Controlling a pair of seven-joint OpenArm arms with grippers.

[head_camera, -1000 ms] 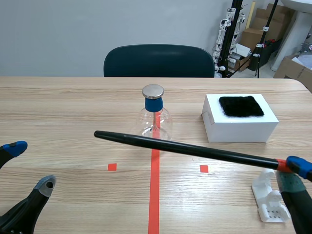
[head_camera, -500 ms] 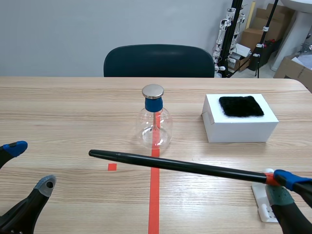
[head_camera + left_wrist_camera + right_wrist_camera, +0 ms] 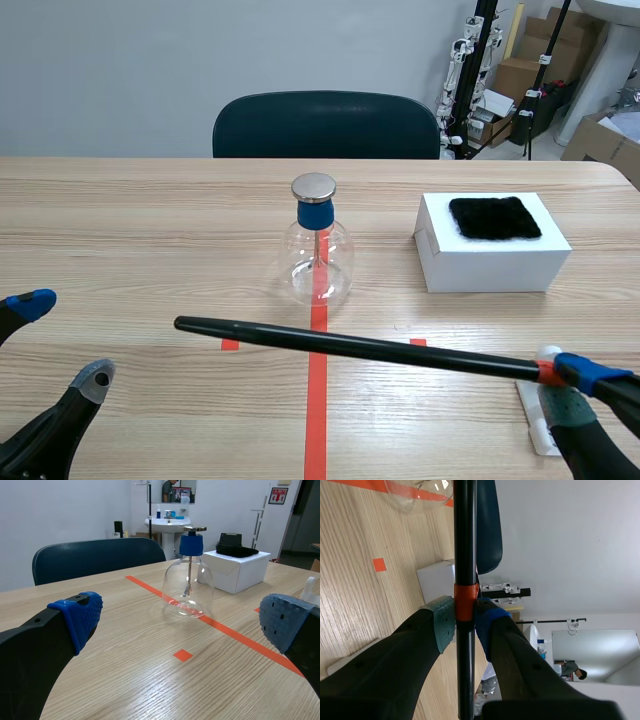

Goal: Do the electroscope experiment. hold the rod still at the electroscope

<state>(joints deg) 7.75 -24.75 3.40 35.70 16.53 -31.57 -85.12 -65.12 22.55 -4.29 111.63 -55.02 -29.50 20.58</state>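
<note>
The tabletop [image 3: 130, 230] carries everything but the rod. The black rod [image 3: 350, 346] is the longest thing here. It is clamped in the right gripper [image 3: 578, 387], whose pads pinch it at the orange band [image 3: 465, 602] close to its rear end, and the rest juts far ahead of the fingers. The electroscope [image 3: 318, 250], a clear flask with a blue neck and metal cap, stands ahead of that gripper, beside the rod's far half and apparently not touching it.

The rod looks stiff, light and smooth. Held so near one end, its tip would likely sway with any wrist tremor, so a firm pinch at the band suits. The flask looks fragile and easily toppled.

The left gripper [image 3: 62, 340] is spread wide, holding nothing, with the electroscope well ahead of it.
</note>
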